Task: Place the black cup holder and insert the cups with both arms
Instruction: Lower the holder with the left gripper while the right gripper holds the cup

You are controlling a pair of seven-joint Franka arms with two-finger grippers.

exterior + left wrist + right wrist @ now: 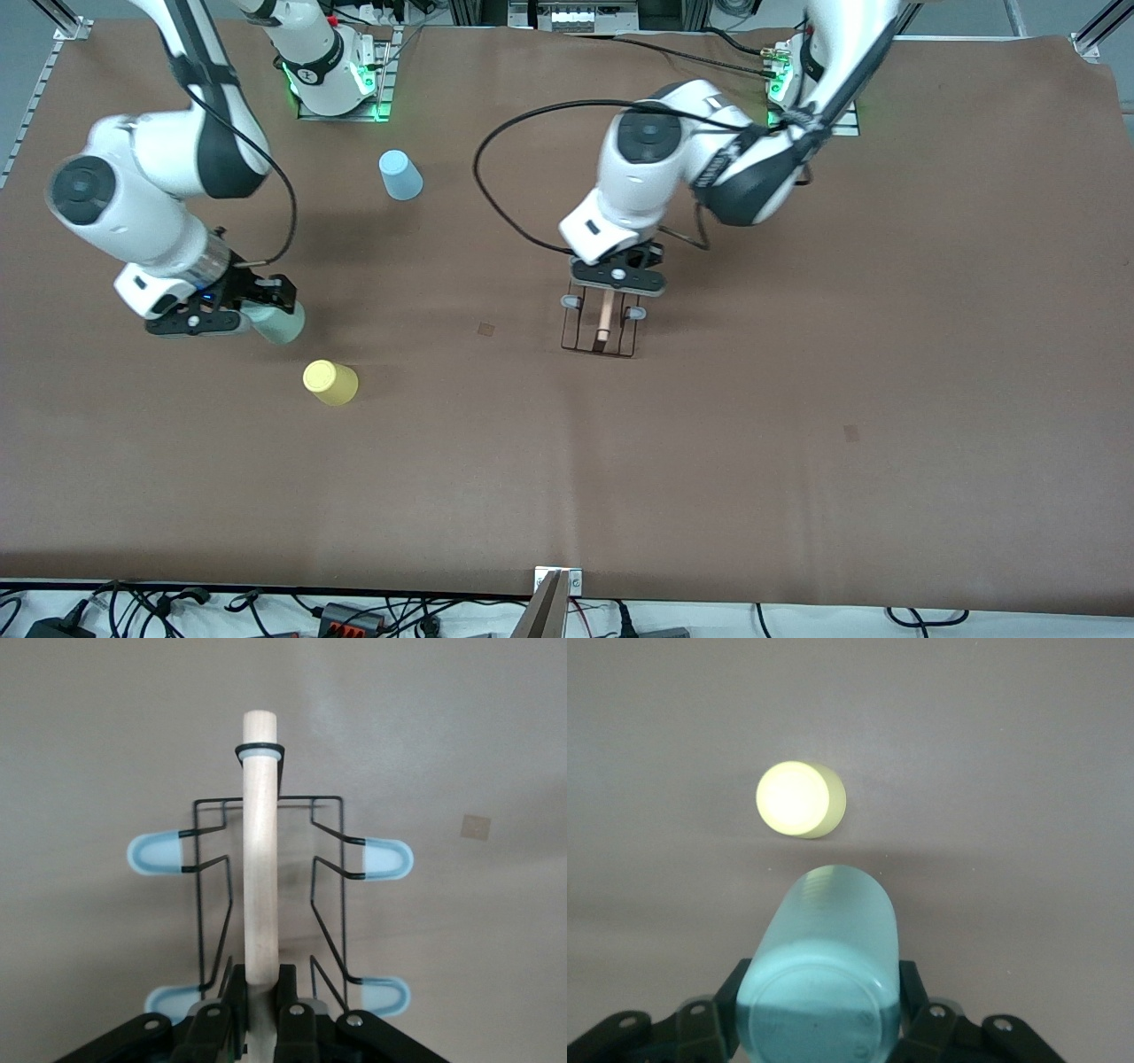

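Note:
The black cup holder (602, 326) is a thin wire rack with a light wooden rod handle (260, 850) and pale-tipped pegs (387, 858), near the table's middle. My left gripper (617, 282) is shut on that rod, its fingers (232, 990) pressed against both sides. My right gripper (257, 312) is shut on the pale grey-green cup (278, 322), held tilted, its base toward the wrist camera (819, 992). A yellow cup (330, 383) stands upside down on the table, nearer the front camera than the held cup. A light blue cup (400, 175) stands upside down close to the right arm's base.
A brown mat (797, 443) covers the table. A small darker square patch (485, 329) lies on it beside the rack. Cables and a metal bracket (556, 585) line the edge nearest the front camera.

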